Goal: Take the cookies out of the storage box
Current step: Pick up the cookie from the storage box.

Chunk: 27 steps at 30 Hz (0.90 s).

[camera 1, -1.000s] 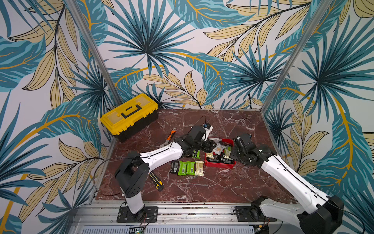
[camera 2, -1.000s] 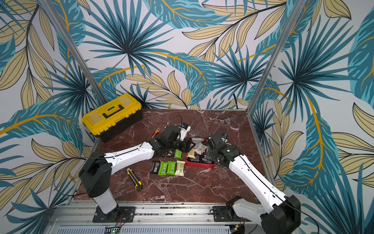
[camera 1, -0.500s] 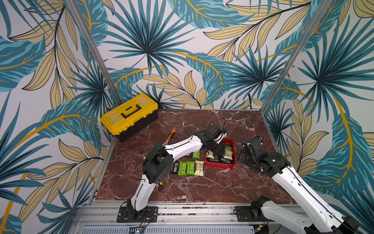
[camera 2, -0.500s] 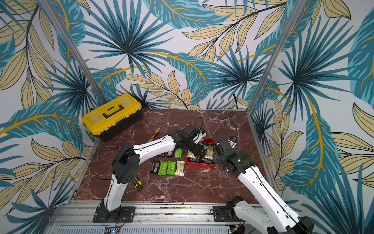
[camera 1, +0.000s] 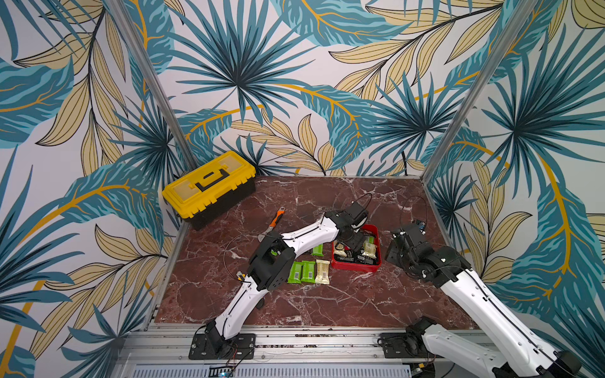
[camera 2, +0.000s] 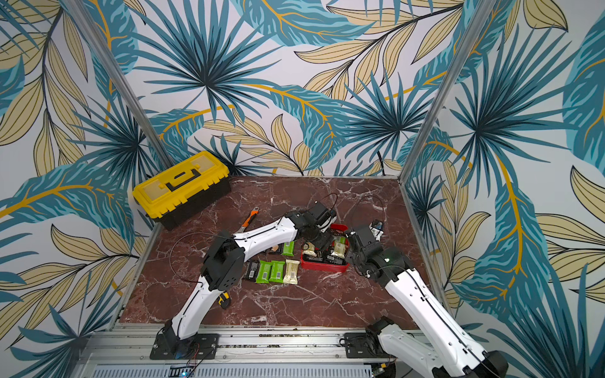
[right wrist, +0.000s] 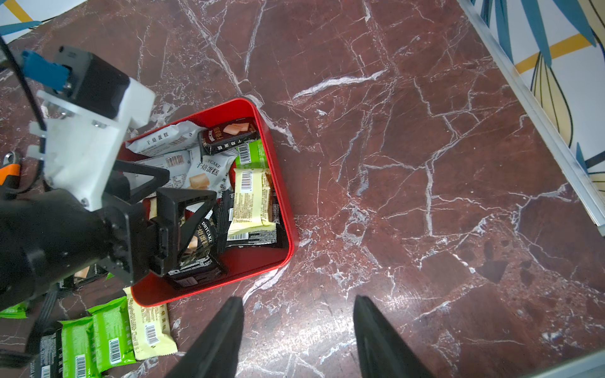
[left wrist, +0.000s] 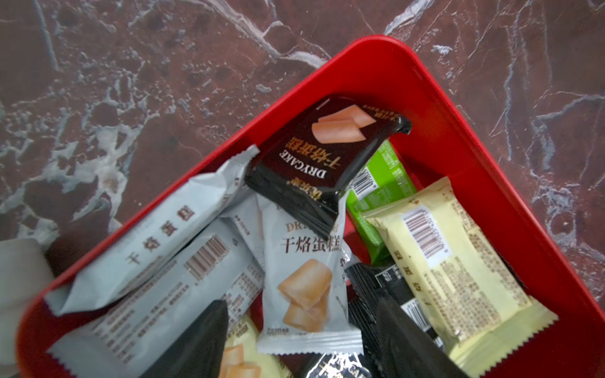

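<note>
The red storage box lies right of the table's centre, holding several cookies in white, black, green and cream wrappers. My left gripper hangs open inside the box, its fingers either side of a white packet and a black packet. Several more cookies lie in a row on the marble left of the box. To the right of the box my right gripper stands open over bare marble.
A yellow-lidded black toolbox stands at the back left. An orange-handled tool lies behind the left arm, and a yellow-black utility knife lies partly under it. Aluminium wall posts border the table's right edge.
My left gripper moved down into the box, and its jaws opened wider. My right gripper drew back from the box's right side.
</note>
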{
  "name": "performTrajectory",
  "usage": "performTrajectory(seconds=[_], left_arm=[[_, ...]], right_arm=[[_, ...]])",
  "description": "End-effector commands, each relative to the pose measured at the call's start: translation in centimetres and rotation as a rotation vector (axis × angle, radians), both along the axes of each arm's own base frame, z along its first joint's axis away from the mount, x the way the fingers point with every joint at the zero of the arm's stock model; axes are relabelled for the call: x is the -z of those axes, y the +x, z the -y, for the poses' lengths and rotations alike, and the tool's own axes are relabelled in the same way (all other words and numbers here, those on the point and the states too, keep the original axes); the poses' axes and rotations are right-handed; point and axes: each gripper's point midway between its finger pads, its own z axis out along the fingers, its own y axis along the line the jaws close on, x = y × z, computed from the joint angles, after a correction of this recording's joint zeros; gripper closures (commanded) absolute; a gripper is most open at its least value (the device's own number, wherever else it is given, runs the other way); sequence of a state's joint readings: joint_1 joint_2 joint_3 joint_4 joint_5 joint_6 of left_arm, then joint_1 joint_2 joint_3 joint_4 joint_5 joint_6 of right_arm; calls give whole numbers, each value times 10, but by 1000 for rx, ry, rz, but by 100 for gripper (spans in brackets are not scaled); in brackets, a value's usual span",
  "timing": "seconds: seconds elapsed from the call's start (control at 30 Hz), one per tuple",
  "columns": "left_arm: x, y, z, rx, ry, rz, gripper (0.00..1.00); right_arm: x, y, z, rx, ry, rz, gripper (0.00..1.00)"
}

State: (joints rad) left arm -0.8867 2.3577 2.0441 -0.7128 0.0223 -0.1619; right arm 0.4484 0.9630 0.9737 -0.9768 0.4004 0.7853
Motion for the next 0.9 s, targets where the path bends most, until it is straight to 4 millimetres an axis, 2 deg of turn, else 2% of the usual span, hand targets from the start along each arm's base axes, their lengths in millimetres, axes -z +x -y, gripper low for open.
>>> performTrajectory(seconds=[0.0,0.03,0.37,0.87], left_arm=[[-16,8,14,21,-29,47,23],[0,8,14,23,-12,28,23],[22,14,14,14,46,21,24],[21,19,14,6,52,48,45]], right_arm=[[0,-3,4,2,-22,-14,41],[0,-4,4,1,-22,-14,41],[0,-4,4,-3,-23,-18,41],[-1,-3,4,-1,-30,-17,41]])
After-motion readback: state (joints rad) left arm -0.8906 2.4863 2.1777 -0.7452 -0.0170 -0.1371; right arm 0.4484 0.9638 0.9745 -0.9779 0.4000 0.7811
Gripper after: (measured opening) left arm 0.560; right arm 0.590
